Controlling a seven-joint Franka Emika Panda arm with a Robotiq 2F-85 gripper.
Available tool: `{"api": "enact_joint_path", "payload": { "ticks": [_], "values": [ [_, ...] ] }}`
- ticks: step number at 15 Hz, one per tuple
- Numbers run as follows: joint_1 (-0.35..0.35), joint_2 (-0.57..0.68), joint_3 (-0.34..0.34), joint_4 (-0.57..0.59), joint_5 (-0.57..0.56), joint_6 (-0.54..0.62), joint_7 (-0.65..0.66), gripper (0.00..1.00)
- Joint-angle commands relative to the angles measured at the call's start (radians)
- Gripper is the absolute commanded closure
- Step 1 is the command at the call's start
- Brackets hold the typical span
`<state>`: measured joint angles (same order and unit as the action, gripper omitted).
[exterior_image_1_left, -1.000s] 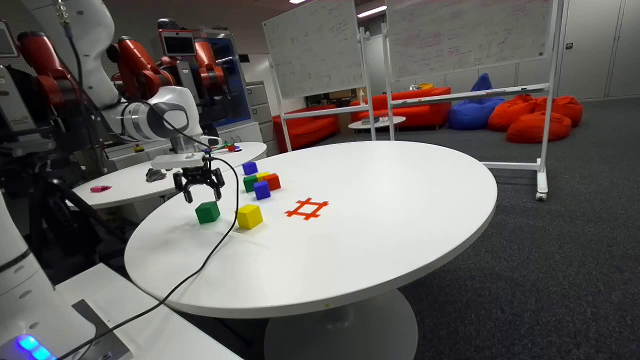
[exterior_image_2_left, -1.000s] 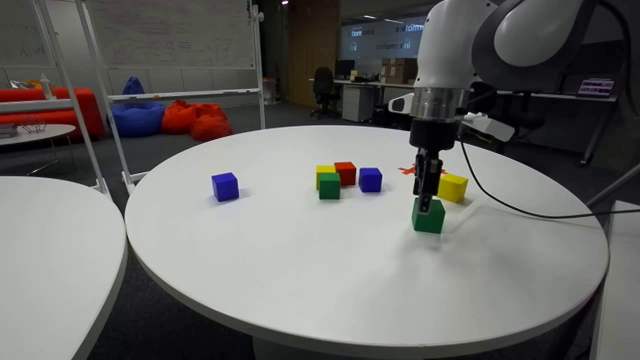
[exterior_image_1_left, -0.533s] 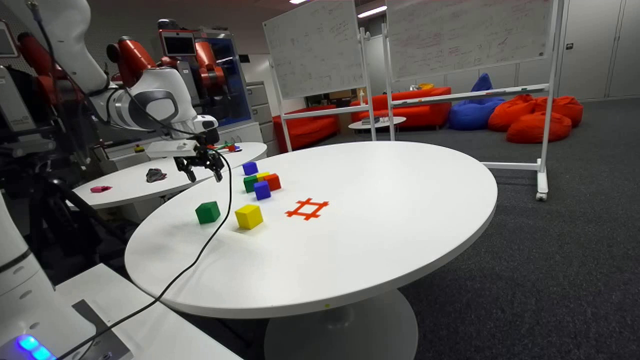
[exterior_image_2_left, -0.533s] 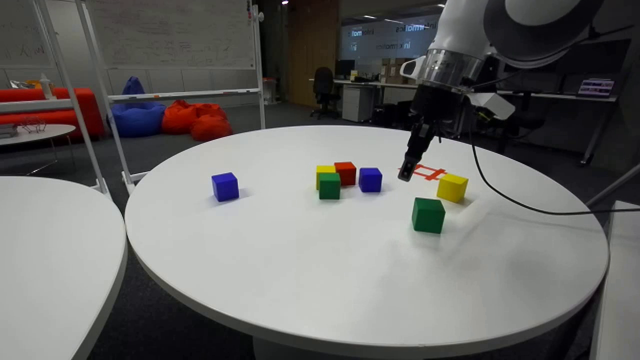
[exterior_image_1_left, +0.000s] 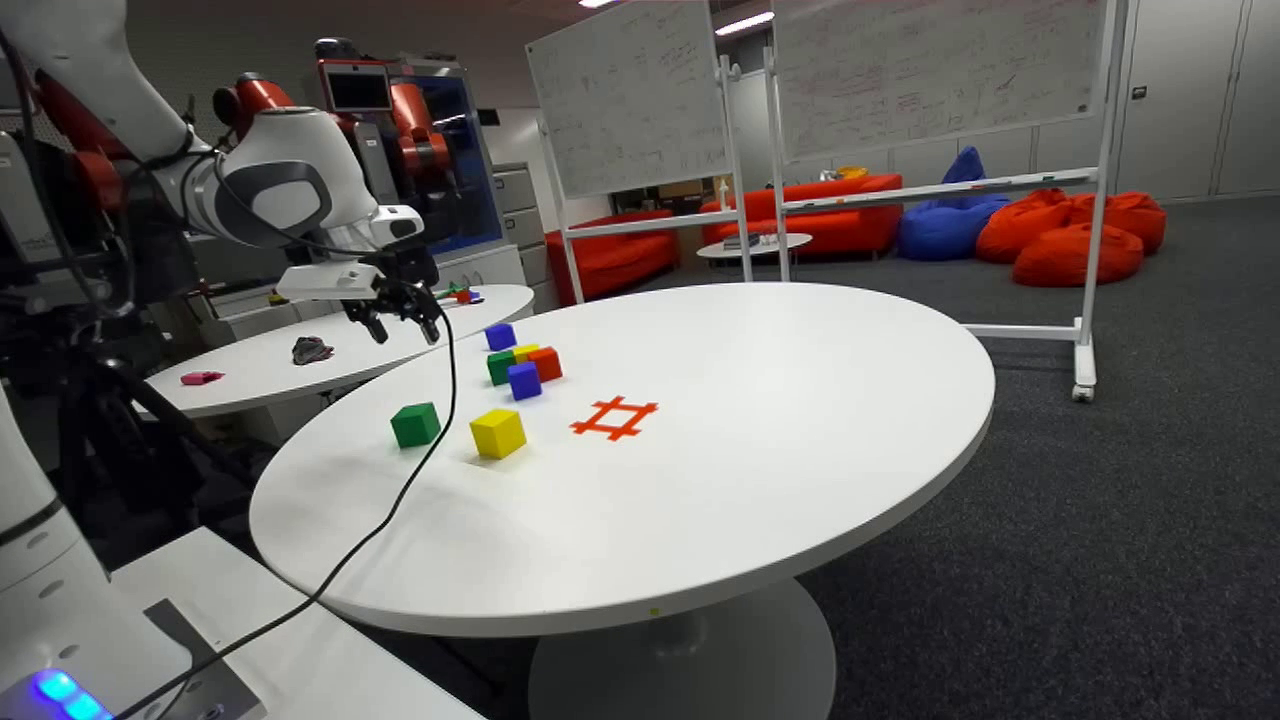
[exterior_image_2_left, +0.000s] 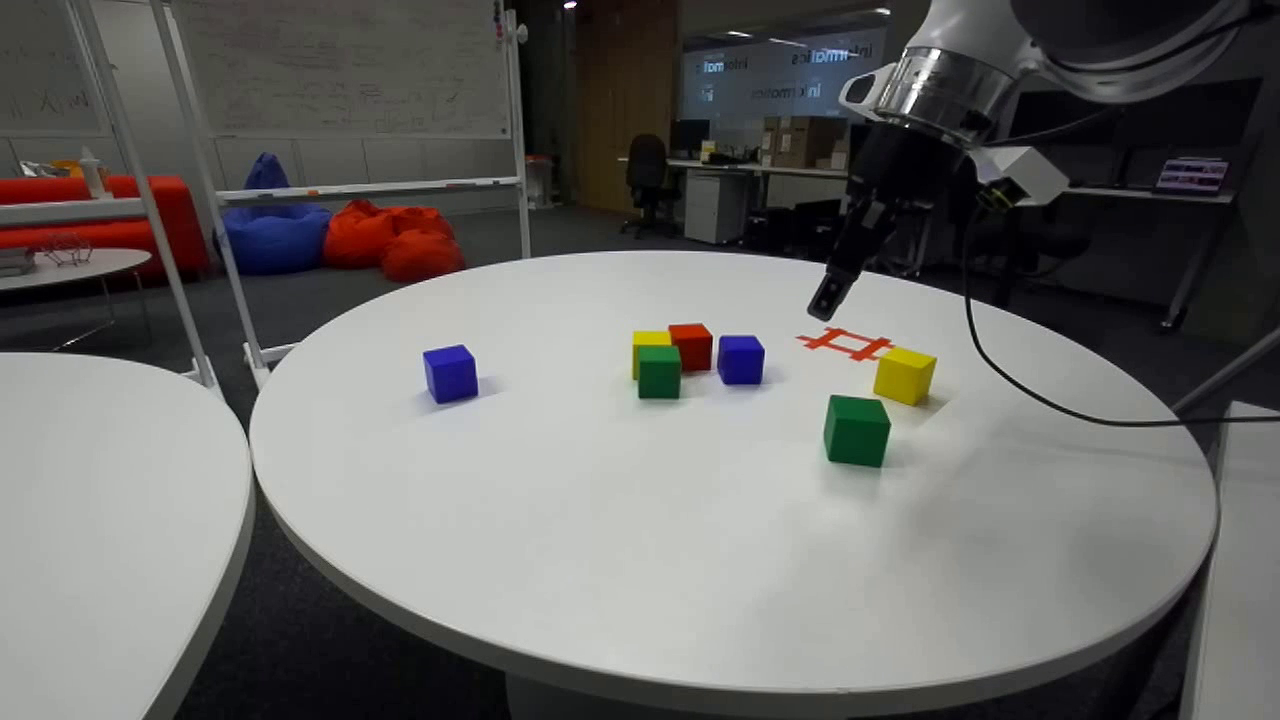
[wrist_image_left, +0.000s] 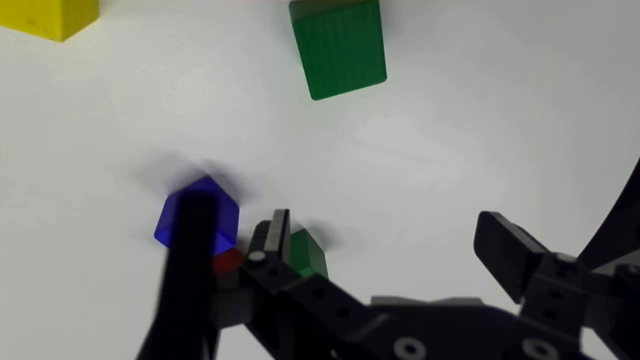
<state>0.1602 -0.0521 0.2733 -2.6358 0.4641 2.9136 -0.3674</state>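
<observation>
While the round white surface (exterior_image_1_left: 760, 480) carries seven small blocks, the arm (exterior_image_1_left: 310, 150) reaches over it with its wrist (exterior_image_2_left: 945, 90) tilted. Height looks like what matters most: the jaws hang in the air above the block tops, and any sideways swing is best made with that much clearance. A black cable (exterior_image_1_left: 315, 600) droops below the wrist past the nearer blocks, so its slack deserves watching too, lest it nudge one.

As for containers, none stands about the jaws; cardboard boxes (exterior_image_2_left: 805, 140) show far behind in an exterior view, what they hold hidden. The red outline (exterior_image_1_left: 584, 428) on the surface is a flat marking, with white showing inside it.

Among the blocks, a lone green block (exterior_image_2_left: 857, 431) sits below and apart from the jaws, near a yellow block (exterior_image_2_left: 905, 376). Elsewhere, a second green block (exterior_image_2_left: 659, 372), a second yellow block (exterior_image_2_left: 650, 339) and a red block (exterior_image_2_left: 691, 347) are bunched close, a blue block (exterior_image_2_left: 741, 360) just beside them and another blue block (exterior_image_2_left: 451, 374) well apart. Tilted jaws would likely meet an edge first; a sound grasp calls for an upright wrist squared to two opposite faces, and the bunch leaves a finger little room.

Smallest of all, the fingertips (wrist_image_left: 502, 255) stand wide apart with nothing gripped; the wrist view shows mostly white surface between them.
</observation>
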Motion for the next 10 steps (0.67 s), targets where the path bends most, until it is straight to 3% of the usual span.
{"api": "enact_joint_path", "payload": {
  "ticks": [1,3,10],
  "values": [
    [0.0,0.003,0.0,0.0,0.0,0.0,0.0,0.0],
    [-0.001,-0.011,-0.012,0.011,0.058,0.011,-0.021,0.0],
    [-0.01,-0.152,-0.145,0.039,0.458,-0.032,-0.246,0.0]
  ]
}}
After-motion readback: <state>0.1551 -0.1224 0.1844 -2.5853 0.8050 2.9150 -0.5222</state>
